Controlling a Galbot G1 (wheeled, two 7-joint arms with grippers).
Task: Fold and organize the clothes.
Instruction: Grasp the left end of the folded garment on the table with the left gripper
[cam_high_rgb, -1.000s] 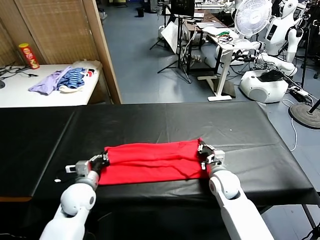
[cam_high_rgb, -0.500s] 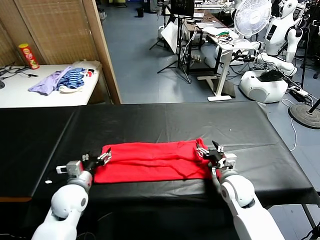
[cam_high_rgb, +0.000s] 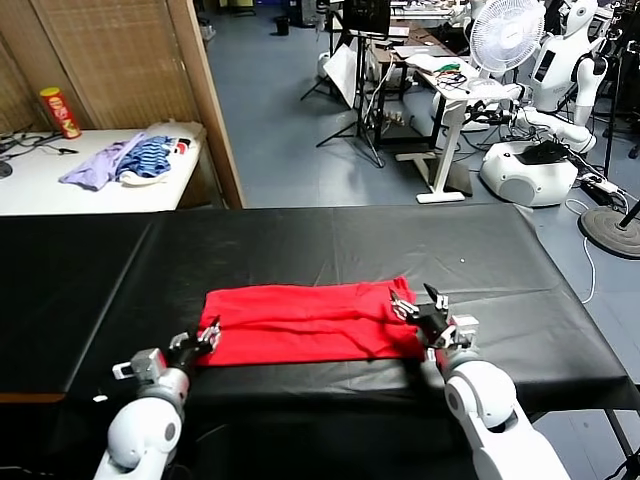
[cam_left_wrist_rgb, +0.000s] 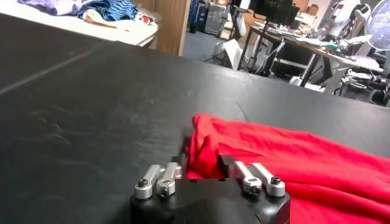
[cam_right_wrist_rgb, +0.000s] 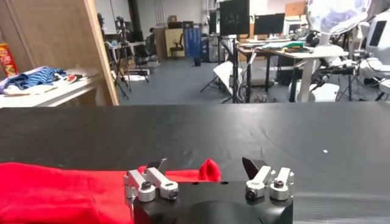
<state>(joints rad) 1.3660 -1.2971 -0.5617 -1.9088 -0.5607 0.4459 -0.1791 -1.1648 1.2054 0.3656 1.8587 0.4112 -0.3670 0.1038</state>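
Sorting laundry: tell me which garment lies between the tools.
The red T-shirt, spread alone on the black table; the purple and striped garments sit piled on the white table.

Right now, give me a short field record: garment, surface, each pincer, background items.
garment: red T-shirt, folded into a long band, lying flat
surface: black table
left pincer: at the shirt's left end, fingers straddling the edge
right pincer: at the shirt's right end, open, holding nothing
background: pile of purple and striped clothes on a white table
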